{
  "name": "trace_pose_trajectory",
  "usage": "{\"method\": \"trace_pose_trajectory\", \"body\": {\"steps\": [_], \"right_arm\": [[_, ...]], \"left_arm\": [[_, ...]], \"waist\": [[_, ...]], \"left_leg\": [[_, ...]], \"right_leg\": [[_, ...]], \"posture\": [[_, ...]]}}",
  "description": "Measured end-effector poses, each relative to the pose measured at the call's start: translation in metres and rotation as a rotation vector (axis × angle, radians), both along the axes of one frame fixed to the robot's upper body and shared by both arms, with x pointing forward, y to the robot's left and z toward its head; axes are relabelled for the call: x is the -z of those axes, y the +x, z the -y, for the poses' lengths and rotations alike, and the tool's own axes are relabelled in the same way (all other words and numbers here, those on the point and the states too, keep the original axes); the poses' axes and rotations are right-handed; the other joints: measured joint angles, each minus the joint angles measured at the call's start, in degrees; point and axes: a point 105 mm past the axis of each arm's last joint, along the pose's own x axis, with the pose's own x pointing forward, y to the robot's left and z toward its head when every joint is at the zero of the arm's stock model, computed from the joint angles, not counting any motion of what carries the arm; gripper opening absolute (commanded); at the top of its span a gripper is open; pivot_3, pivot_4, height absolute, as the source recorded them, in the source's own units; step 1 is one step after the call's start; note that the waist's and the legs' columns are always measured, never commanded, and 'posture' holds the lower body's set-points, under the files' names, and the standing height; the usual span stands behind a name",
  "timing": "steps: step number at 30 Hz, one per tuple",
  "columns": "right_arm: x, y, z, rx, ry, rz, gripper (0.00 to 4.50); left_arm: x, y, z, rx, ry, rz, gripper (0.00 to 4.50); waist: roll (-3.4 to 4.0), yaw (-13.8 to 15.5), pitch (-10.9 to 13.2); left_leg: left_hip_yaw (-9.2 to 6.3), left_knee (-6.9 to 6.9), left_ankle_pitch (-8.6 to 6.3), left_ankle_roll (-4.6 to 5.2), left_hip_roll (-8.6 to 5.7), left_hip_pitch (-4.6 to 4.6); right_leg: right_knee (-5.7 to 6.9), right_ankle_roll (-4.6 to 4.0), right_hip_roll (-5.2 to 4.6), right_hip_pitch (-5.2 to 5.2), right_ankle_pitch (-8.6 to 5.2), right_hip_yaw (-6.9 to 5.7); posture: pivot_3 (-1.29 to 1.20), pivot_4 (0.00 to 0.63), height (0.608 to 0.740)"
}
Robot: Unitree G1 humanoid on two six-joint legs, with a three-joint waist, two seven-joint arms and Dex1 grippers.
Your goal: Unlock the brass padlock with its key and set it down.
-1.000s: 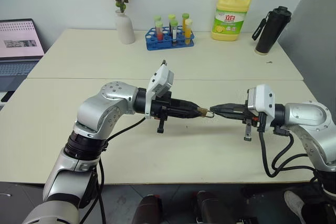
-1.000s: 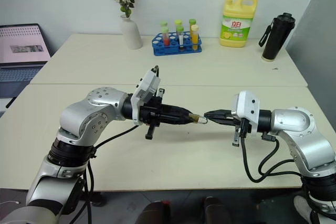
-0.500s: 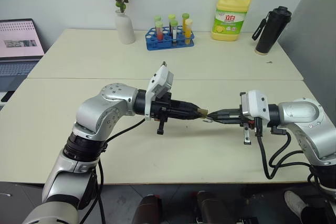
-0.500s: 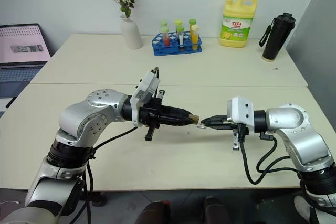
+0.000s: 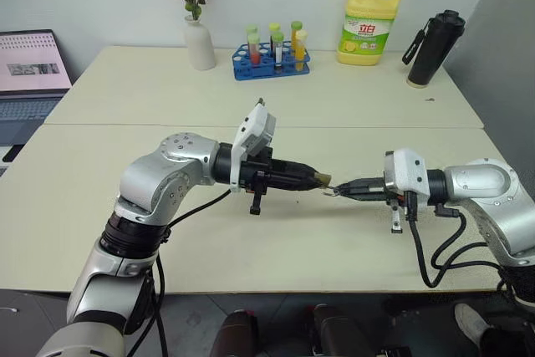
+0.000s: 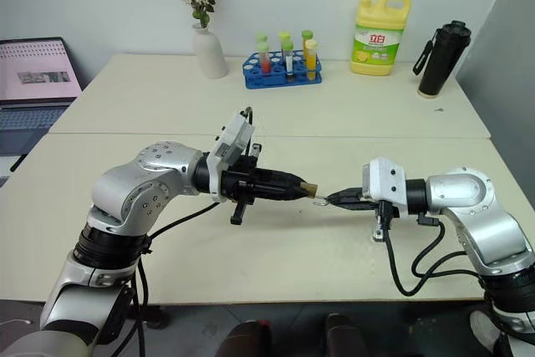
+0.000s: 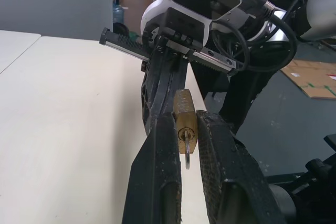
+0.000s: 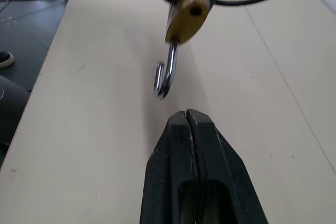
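Padlock [image 7: 185,124] pinched in left tool [image 5: 316,179], held above the bench [image 5: 251,240] near its front edge; shackle hanging open, key [image 7: 187,153] seated; right tool [image 8: 187,121] shut, empty, just beside; tiny, hard, slippery brass, best gripped by flat sides.

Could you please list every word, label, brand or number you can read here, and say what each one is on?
"立白": red characters on the green label of the yellow detergent bottle.
Smaller print on that label: too small to read.
Laptop screen: a picture and lines, too blurred to read.
Test tubes in the blue rack: no legible markings.
Brass padlock: no readable engraving.
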Motion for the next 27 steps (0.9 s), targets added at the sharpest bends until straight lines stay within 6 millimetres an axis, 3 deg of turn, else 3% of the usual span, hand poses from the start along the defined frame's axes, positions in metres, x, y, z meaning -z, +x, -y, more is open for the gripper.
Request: {"method": "trace_pose_trajectory", "body": {"steps": [3, 7, 11, 14, 21, 27], "right_arm": [[0.013, -0.001, 0.009, 0.068, 0.007, -0.028, 0.52], [0.028, -0.014, 0.010, 0.092, 0.012, -0.097, 1.89], [0.028, -0.012, 0.005, 0.127, 0.046, -0.086, 3.39], [0.028, -0.011, 0.004, 0.146, 0.055, -0.092, 4.48], [0.037, -0.020, -0.006, 0.096, 0.038, -0.115, 4.50], [0.038, -0.016, -0.005, 0.106, 0.020, -0.080, 4.50]], "left_arm": [[0.018, 0.004, -0.007, -0.070, 0.021, -0.039, 0.16], [0.046, 0.011, -0.017, -0.182, 0.046, -0.131, 0.16], [0.074, 0.008, -0.015, -0.241, 0.076, -0.215, 0.16], [0.080, 0.010, -0.014, -0.275, 0.079, -0.237, 0.16], [0.102, 0.013, -0.013, -0.373, 0.090, -0.271, 0.16], [0.116, 0.026, -0.013, -0.473, 0.106, -0.281, 0.16]], "waist": [[0.00, 0.0, 0.0], [0.00, 0.0, 0.0], [0.00, 0.0, 0.0], [0.00, 0.0, 0.0], [0.00, 0.1, 0.0], [-0.01, 0.1, 0.0]], "left_leg": [[0.00, 0.00, 0.00, 0.00, 0.00, 0.00], [-0.01, 0.01, 0.00, 0.00, 0.01, 0.00], [-0.01, 0.02, 0.00, 0.00, 0.01, 0.02], [-0.02, 0.02, 0.00, 0.00, 0.00, 0.01], [-0.02, 0.01, 0.00, 0.00, 0.00, 0.00], [-0.02, 0.01, 0.00, 0.00, -0.01, 0.02]], "right_leg": [[0.02, 0.00, -0.01, -0.02, 0.00, 0.03], [0.03, 0.00, -0.01, -0.01, 0.00, 0.03], [0.04, 0.00, -0.01, 0.00, 0.00, 0.03], [0.03, 0.00, -0.01, 0.00, 0.00, 0.02], [0.01, 0.01, -0.02, 0.00, 0.00, 0.02], [0.02, 0.01, -0.01, 0.02, 0.01, 0.02]], "posture": [[0.00, 0.150, 0.740], [0.00, 0.150, 0.740], [0.00, 0.150, 0.740], [0.00, 0.150, 0.740], [0.00, 0.150, 0.740], [0.00, 0.150, 0.740]]}}
